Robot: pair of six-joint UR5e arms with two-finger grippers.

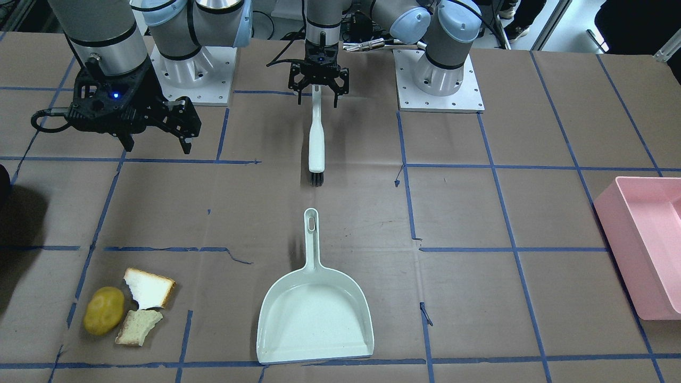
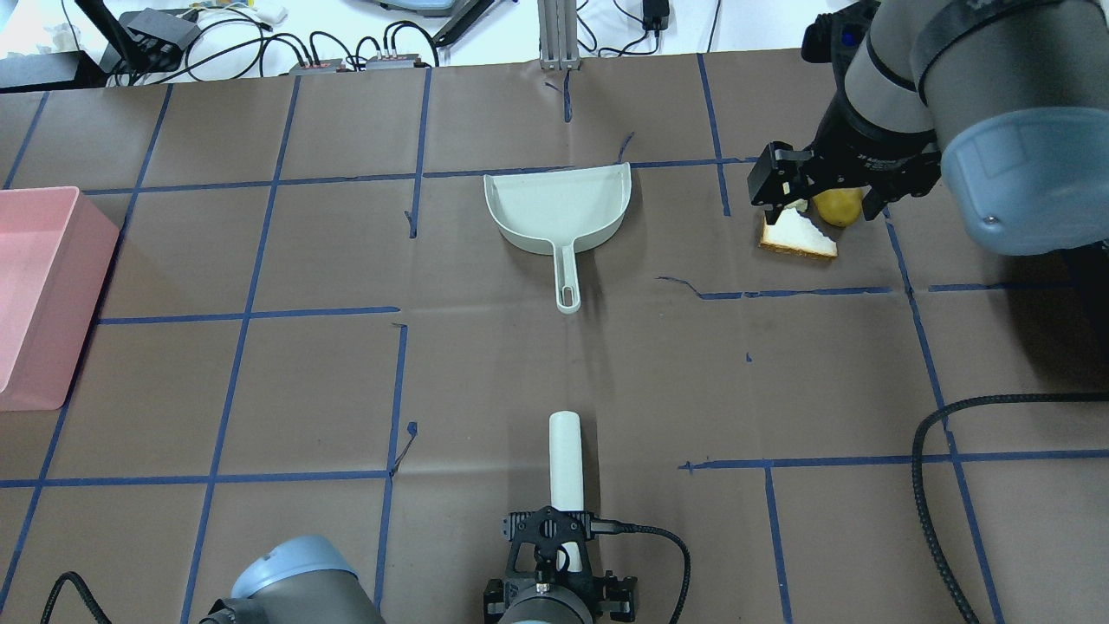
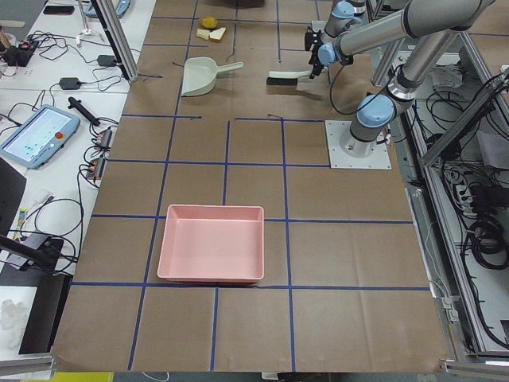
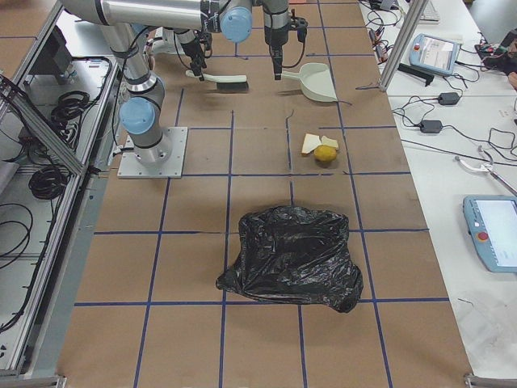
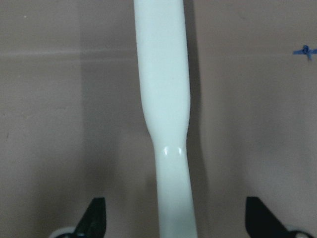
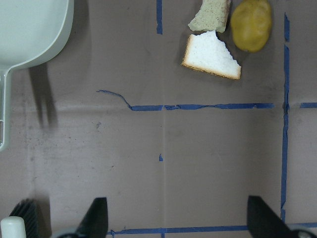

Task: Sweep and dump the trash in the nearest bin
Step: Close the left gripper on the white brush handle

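Brush handle [image 1: 317,133] lies between the left gripper's [image 1: 318,99] spread jaws, ungripped; the right gripper [image 1: 158,140] hangs likewise spread, holding nothing

A: Light is even, overhead, diffuse. Desk [image 1: 479,213] reads mid-bright in every view, no hot spots on the brown paper.

B: Shadows soft. Faint one just left of the dustpan [image 1: 314,314] handle in the front-facing view. Heavy dark patch at that view's left edge.

A: Left wrist view: brush handle [image 5: 166,99] very close, soft-focused, edges smeared. Its shadow falls to the right.

B: Right wrist view sharper, tape lines crisp. Right tool [image 6: 178,220] dark and blurred at the bottom edge.

A: Glare: sheen on the black bag [image 4: 295,255]. White bench [image 2: 260,26] beyond the desk nearly blown out.

B: Side views: fine detail lost at the far end.
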